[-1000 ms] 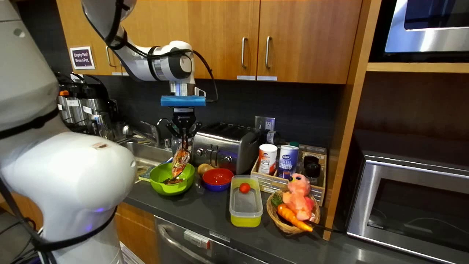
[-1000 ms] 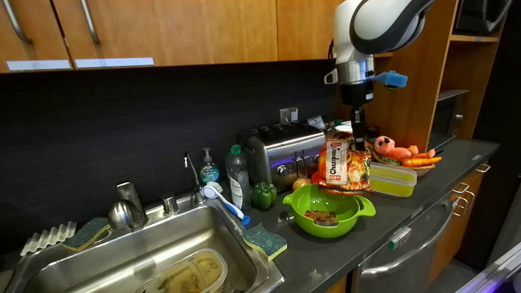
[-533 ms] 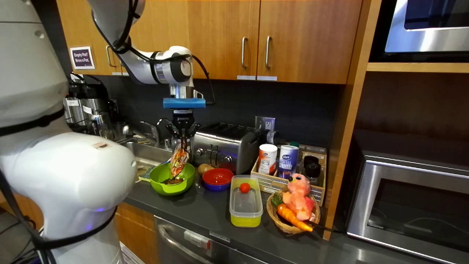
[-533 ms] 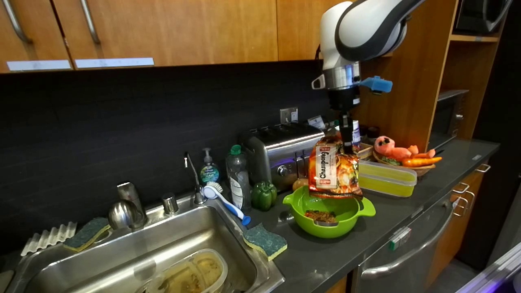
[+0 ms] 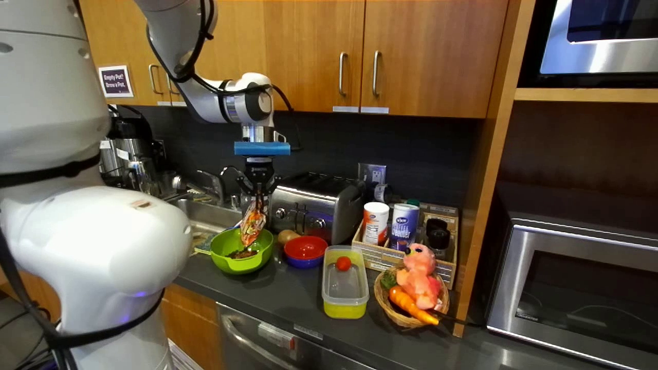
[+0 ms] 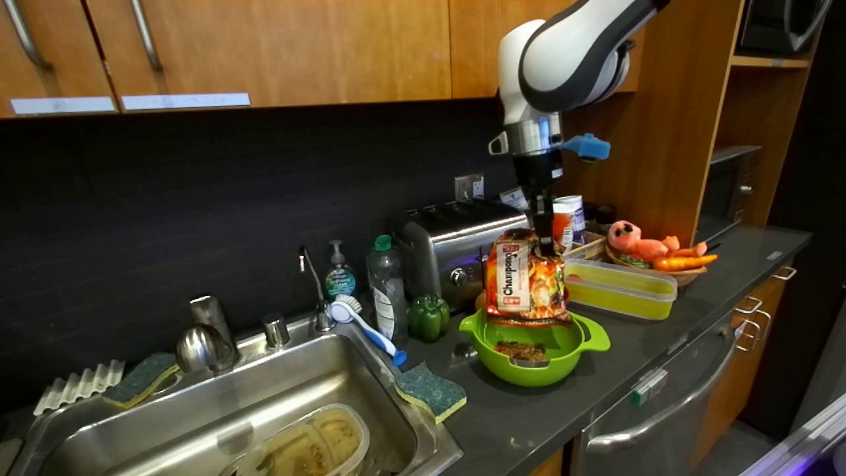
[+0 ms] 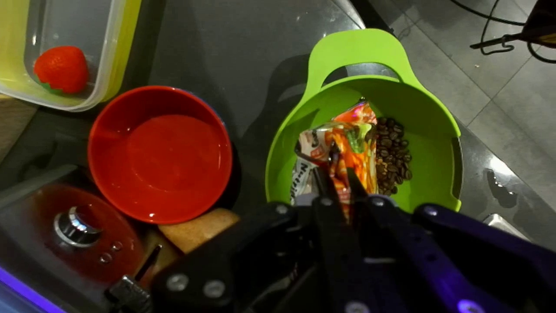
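My gripper (image 7: 335, 176) is shut on the upper edge of a shiny red-orange noodle packet (image 6: 532, 281) with a white "Champong" label. The packet hangs upright from the fingertips; it also shows in the other views (image 5: 253, 226) (image 7: 354, 141). The gripper points straight down in both exterior views (image 5: 259, 198) (image 6: 543, 244). The packet is over the green bowl (image 6: 522, 378), its lower edge at about rim height; I cannot tell whether it touches the bowl. Dark coffee beans (image 7: 393, 152) lie in the bowl, partly behind the packet in the wrist view.
Beside the green bowl are a red bowl (image 7: 160, 152), a potato-like item (image 7: 200, 228) and a toaster (image 5: 308, 200). Farther along are a yellow container (image 5: 345, 308) with a red item inside and a basket (image 5: 383, 300) with toys. The sink (image 6: 231, 390) and a sponge (image 6: 431, 391) are on the opposite side.
The arm, with the packet in the gripper, has moved left and a little down in an exterior view, bringing the packet more centrally over the green bowl. The grip has not changed.
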`<state>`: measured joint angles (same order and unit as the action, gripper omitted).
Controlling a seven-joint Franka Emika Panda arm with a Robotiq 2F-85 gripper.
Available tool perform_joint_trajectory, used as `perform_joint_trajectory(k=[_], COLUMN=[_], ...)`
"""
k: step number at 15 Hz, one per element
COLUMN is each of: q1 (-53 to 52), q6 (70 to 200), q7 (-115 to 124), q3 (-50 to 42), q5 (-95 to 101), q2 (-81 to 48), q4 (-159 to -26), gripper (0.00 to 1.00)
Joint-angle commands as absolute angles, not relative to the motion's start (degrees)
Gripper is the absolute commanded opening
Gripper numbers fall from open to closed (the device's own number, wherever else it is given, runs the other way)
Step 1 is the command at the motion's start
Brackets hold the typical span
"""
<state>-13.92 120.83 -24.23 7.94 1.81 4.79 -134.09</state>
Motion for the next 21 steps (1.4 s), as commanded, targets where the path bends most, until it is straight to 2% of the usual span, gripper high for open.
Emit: perform_joint_trajectory(k=[1,19,20,21], q1=[-12.7,-10.4,-10.3,-10.2], q6=[121.0,120.4,121.1,121.1], q7=[-25.5,-23.1,-24.0,-24.0], q3=[8.4,8.7,8.8,8.8], q5=[0.6,3.7,2.7,2.7], q2=[2.5,-5.0,-4.3,-4.6], q4=[-132.8,-130.7,-131.8,-131.7], gripper=[0.02,0.02,0.09,0.09])
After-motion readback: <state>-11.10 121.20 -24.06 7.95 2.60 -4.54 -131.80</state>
